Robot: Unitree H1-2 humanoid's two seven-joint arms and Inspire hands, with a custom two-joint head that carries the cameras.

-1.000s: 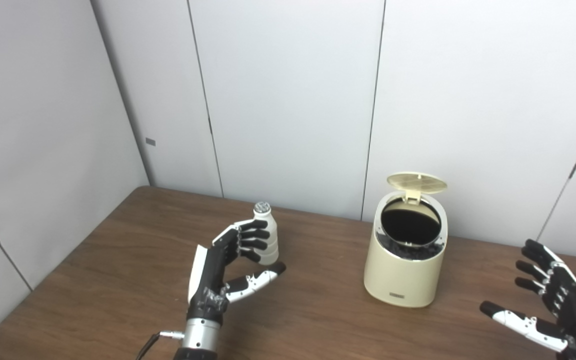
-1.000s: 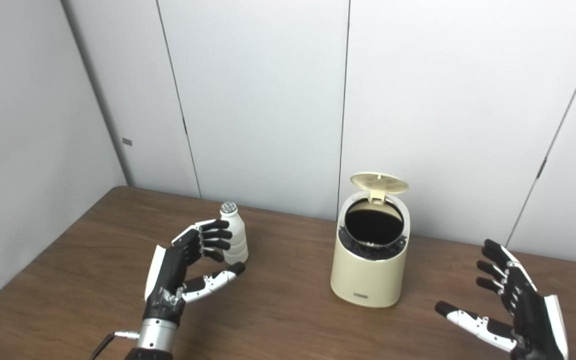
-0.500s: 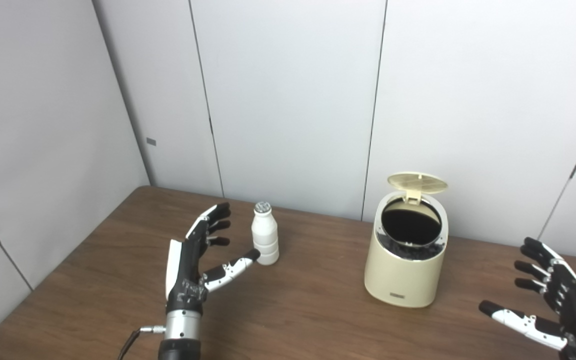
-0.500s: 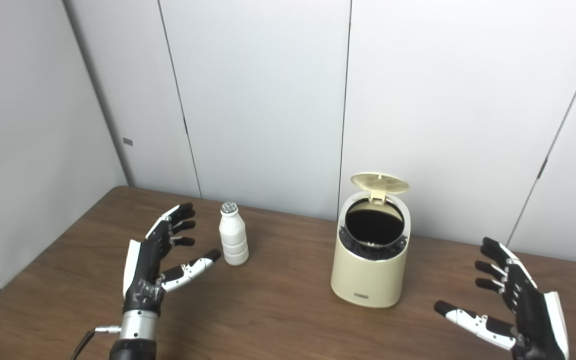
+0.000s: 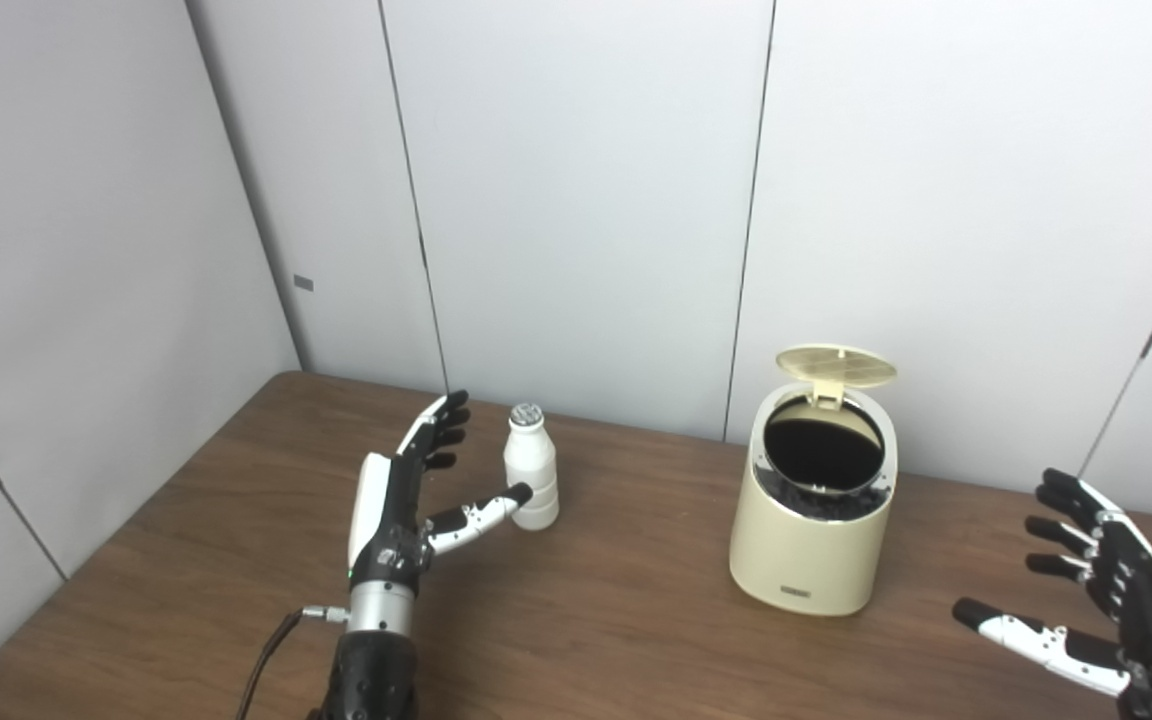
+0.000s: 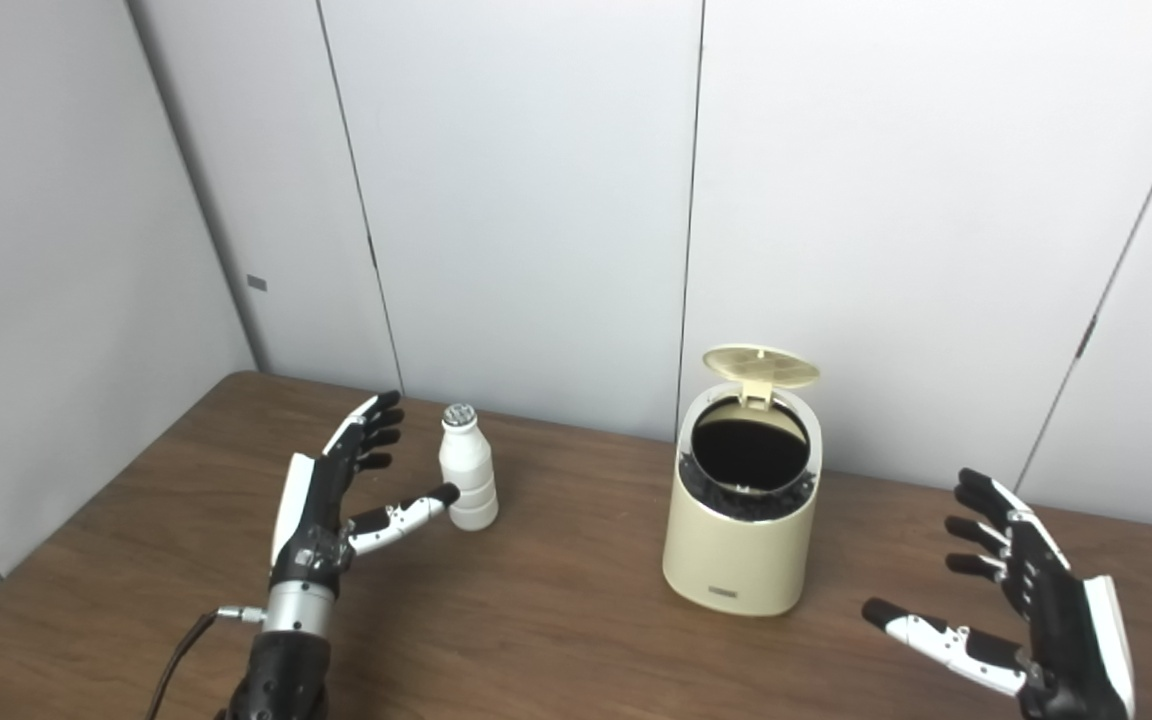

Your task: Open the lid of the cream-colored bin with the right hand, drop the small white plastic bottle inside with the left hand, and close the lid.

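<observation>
Bare brown wooden table (image 5: 626, 640) between the hands, grey wall panels close behind. Small white ribbed plastic bottle (image 5: 530, 482) with a silver cap stands upright near the far edge; left hand (image 5: 398, 510) beside it, fingers spread wide, thumb tip at its base. Cream-coloured round bin (image 5: 814, 520) stands well right, lid (image 5: 836, 365) raised. Right hand (image 6: 1036, 610) splayed, empty, near the right edge

Bare bench (image 5: 636, 610) lies between the bottle (image 5: 530, 482) and the bin (image 5: 811, 520), which stand well apart. The bin's lid (image 5: 836, 366) stands raised at the back, leaving its dark mouth clear from above and in front. The left hand (image 5: 406, 500), fingers spread, sits just beside the bottle, thumb tip at its side. The right hand (image 5: 1106, 620) hangs spread right of the bin. Wall panels (image 5: 586, 200) close the back and left.
</observation>
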